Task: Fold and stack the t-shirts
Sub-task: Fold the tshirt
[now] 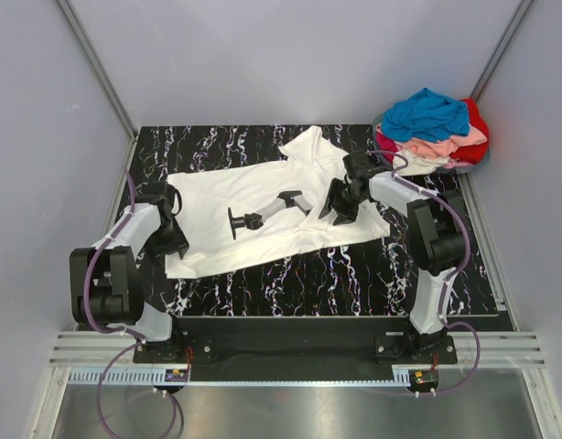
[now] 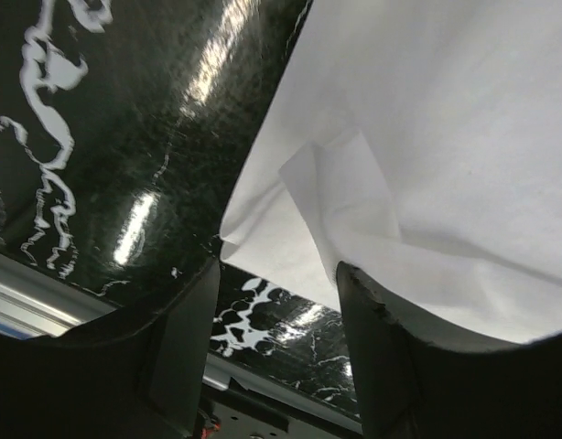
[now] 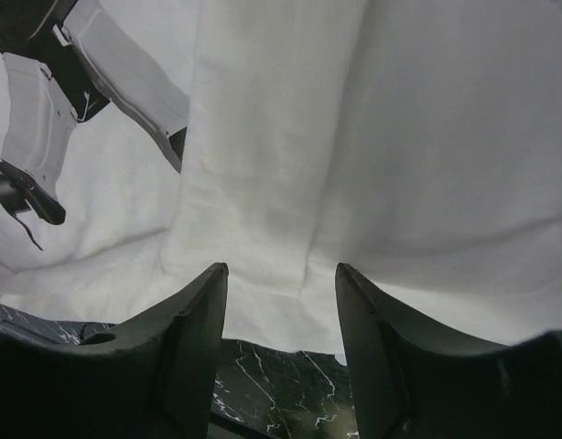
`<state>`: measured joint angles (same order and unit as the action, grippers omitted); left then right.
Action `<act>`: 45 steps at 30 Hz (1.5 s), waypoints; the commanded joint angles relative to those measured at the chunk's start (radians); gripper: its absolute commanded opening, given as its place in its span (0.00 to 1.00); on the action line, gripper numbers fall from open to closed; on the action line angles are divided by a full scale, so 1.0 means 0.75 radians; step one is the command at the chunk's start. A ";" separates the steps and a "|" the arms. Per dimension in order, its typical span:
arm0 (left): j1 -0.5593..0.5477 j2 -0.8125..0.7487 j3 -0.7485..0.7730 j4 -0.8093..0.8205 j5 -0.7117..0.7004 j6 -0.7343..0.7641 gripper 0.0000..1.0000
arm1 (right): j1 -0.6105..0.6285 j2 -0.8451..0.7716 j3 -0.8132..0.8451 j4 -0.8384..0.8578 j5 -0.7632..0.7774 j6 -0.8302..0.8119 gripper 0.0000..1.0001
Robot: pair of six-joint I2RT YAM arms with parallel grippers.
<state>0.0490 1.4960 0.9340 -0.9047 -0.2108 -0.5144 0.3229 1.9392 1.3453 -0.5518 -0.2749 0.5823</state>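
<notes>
Gadget (image 1: 265, 212) lying on white t-shirt (image 1: 217, 245) sits between left tool (image 2: 277, 274) and right tool (image 3: 281, 274), both half-open.

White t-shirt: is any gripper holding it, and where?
Nothing is held yet: the left gripper and the right gripper stand open at edges of the white t-shirt.

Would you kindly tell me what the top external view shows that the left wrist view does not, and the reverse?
Only the top external view shows the whole white t-shirt spread out, the pile of coloured t-shirts in the far right corner, and the right gripper over the shirt's end nearer that pile. Only the left wrist view shows a small folded-over flap at the shirt's corner, just ahead of the left gripper, its jaws apart. Both show the white shirt and the black marbled table.
</notes>
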 commanded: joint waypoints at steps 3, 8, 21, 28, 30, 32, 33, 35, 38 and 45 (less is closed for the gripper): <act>-0.014 -0.043 0.033 0.022 -0.102 0.105 0.60 | 0.015 0.092 0.135 0.047 -0.010 0.015 0.57; -0.016 0.000 0.051 0.016 -0.118 0.097 0.59 | 0.017 0.151 0.192 0.038 -0.004 0.021 0.56; -0.016 -0.033 0.055 0.020 -0.128 0.095 0.57 | 0.175 0.282 0.484 0.051 -0.093 0.107 0.50; -0.022 -0.017 0.053 0.016 -0.138 0.093 0.57 | 0.255 0.640 1.118 -0.121 -0.165 0.128 0.51; -0.026 -0.009 0.055 0.016 -0.142 0.093 0.56 | 0.253 0.681 1.284 -0.219 -0.139 0.079 0.52; -0.033 -0.013 0.055 0.014 -0.146 0.095 0.56 | 0.251 0.644 1.303 -0.268 -0.047 0.040 0.53; -0.035 -0.013 0.057 0.014 -0.148 0.093 0.56 | 0.244 0.559 1.262 -0.258 -0.014 0.017 0.54; -0.041 -0.029 0.059 0.012 -0.157 0.093 0.55 | 0.222 0.442 1.056 -0.185 0.081 0.013 0.58; -0.043 -0.043 0.060 0.012 -0.163 0.091 0.55 | 0.157 0.188 0.705 -0.103 0.223 0.058 0.59; -0.049 -0.045 0.064 0.008 -0.165 0.093 0.54 | 0.087 -0.078 0.213 -0.072 0.240 0.107 0.56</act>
<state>0.0158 1.4937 0.9497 -0.8974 -0.3031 -0.4522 0.3698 1.9186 1.5646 -0.6254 -0.1371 0.6556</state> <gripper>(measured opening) 0.544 0.595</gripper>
